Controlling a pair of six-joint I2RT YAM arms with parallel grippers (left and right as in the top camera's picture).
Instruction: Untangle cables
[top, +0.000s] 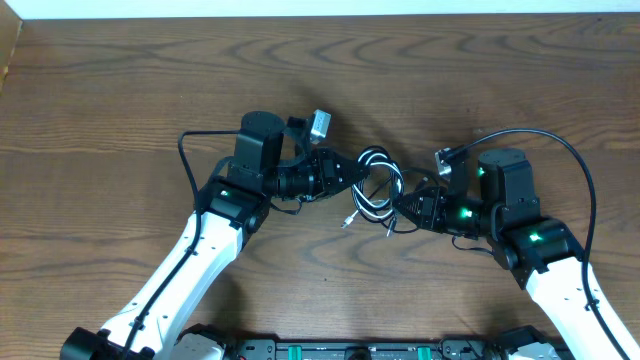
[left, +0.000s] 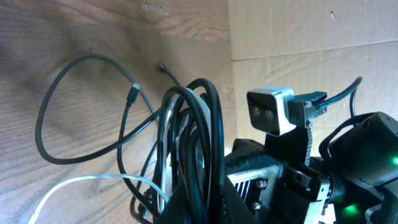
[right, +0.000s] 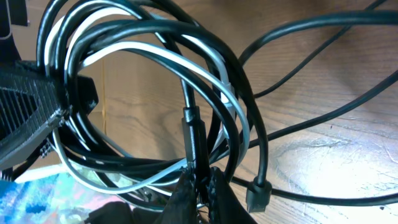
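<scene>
A tangled coil of thin black cables with one white cable (top: 375, 182) is held between my two grippers near the table's middle. My left gripper (top: 358, 172) is shut on the coil's left side; in the left wrist view the black loops (left: 199, 137) rise from its jaws (left: 205, 208) and the white cable (left: 87, 182) trails left. My right gripper (top: 400, 203) is shut on a black cable at the coil's lower right. In the right wrist view its fingertips (right: 200, 186) pinch a black plug end (right: 193, 134), with the white cable (right: 186, 62) looped among black ones.
Loose cable ends (top: 348, 220) hang above the wood table (top: 120, 90) below the coil. Each arm's thicker black cord (top: 560, 150) arcs beside it. A cardboard edge (top: 8, 60) shows at the far left.
</scene>
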